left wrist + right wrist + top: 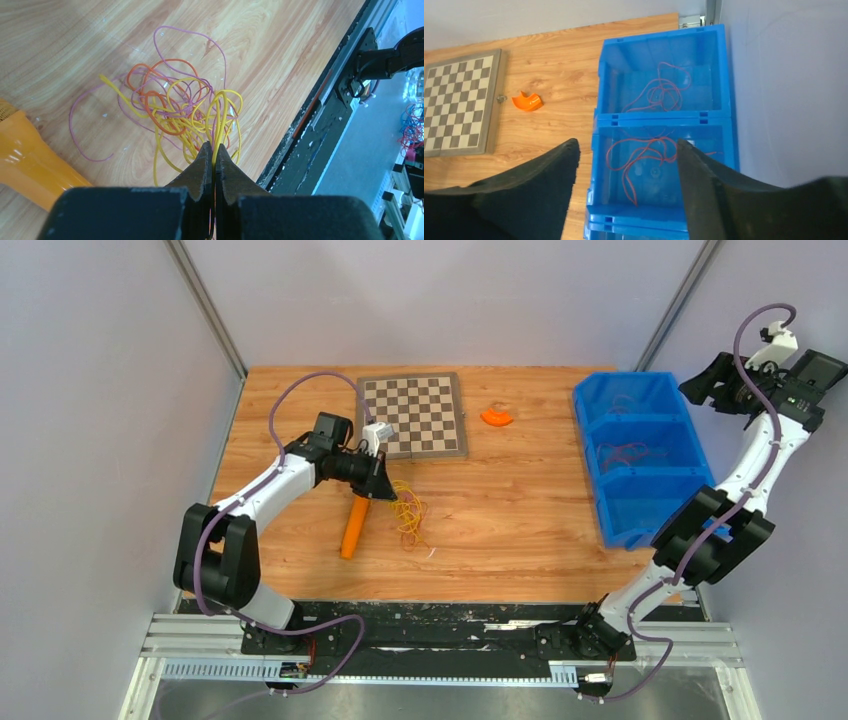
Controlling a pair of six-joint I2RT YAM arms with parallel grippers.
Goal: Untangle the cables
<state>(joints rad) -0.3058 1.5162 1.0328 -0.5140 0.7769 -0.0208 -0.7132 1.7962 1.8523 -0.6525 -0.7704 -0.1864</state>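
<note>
A loose tangle of thin yellow, orange and purple cables (185,107) lies on the wooden table; from above it shows as a small yellow clump (408,510). My left gripper (215,150) is shut on a yellow cable at the tangle's left edge; in the top view it (383,485) sits just left of the clump. Thin red cables lie in the blue bin's far compartment (664,92) and middle compartment (649,155). My right gripper (628,150) is open and empty, held high above the bin; in the top view it (715,380) is at the far right.
An orange marker-shaped stick (353,525) lies beside the tangle, also in the left wrist view (30,162). A chessboard (413,415) and a small orange curved piece (496,417) lie further back. The blue three-compartment bin (600,455) stands at the right.
</note>
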